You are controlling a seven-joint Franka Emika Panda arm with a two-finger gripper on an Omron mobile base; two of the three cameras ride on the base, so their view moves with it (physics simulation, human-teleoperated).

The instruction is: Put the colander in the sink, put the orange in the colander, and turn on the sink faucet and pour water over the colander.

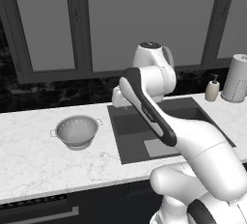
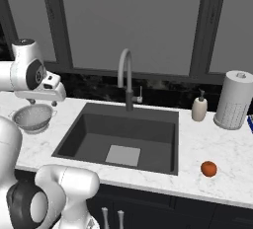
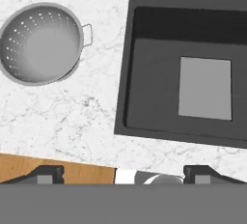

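1. The colander is found upright on the marble counter, beside the sink on its left and apart from it.
2. The gripper is held high above the counter's front edge, fingers spread wide, nothing between them.
3. The first step is judged in hand: the colander is not yet grasped.
4. A descent onto the colander's rim is called for next.
5. The orange is noted on the counter right of the sink; the sink faucet runs dry.

The arm reaches forward, its claw spread wide, holding nothing.
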